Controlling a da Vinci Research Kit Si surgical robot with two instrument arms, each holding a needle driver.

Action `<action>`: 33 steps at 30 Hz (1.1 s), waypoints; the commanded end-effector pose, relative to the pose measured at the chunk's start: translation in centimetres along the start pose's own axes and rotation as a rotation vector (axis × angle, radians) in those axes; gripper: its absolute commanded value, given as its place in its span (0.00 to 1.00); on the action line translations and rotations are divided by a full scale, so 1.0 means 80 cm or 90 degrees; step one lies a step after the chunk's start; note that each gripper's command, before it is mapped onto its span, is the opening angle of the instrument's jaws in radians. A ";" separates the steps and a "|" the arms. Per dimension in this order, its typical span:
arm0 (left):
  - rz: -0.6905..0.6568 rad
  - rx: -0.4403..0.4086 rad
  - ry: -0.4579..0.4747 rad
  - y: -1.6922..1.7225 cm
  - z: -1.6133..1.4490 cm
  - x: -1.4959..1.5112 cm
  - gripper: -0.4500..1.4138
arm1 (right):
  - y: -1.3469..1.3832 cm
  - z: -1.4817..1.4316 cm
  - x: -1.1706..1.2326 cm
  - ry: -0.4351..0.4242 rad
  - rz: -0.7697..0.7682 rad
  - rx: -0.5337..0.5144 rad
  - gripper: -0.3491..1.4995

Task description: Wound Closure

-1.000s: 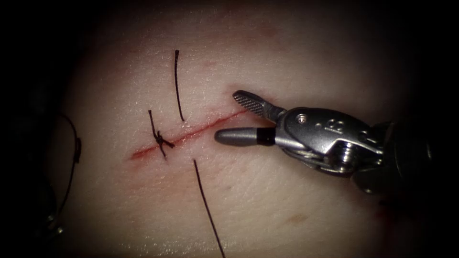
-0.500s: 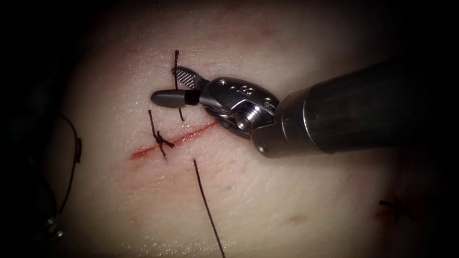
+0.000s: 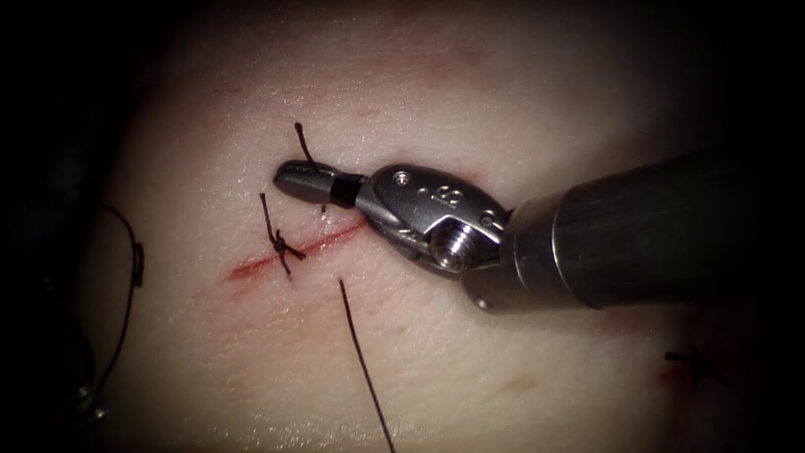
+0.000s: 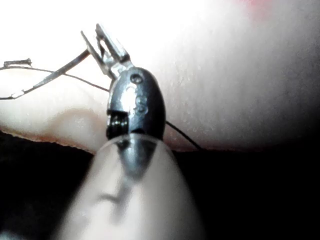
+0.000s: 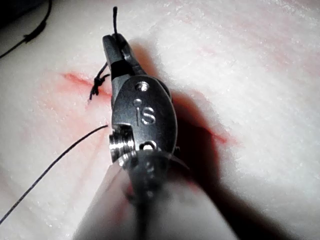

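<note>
The tissue (image 3: 470, 352) carries a slanting cut (image 3: 251, 267) with one tied knot (image 3: 279, 245) (image 5: 97, 82) across it. My right tool (image 3: 295, 180) (image 5: 114, 46) reaches in from the right and lies just beyond the cut. Its jaws are shut on the loose thread tail (image 3: 299, 136) (image 5: 115, 15), whose tip sticks out past them. A second strand of thread (image 3: 360, 361) (image 5: 50, 170) runs from near the cut toward the front. In the left wrist view my left tool (image 4: 102, 35) is shut on the curved needle (image 4: 55, 75) near one end, off the tissue's edge.
Red fluid lines the cut. A dark loop of thread (image 3: 134, 252) hangs at the tissue's left edge. A small earlier stitch (image 3: 692, 362) sits at the front right. The right tool's metal wrist (image 3: 654, 226) covers the cut's right end.
The right tool moved left from the cut's right end to the thread tail, and its open jaws closed on it. The tail now shows shorter and bent.
</note>
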 end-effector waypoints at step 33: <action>0.080 0.030 0.004 -0.0181 0.0127 0.0083 0.00 | -0.0029 -0.0114 0.0034 0.145 0.010 0.039 0.91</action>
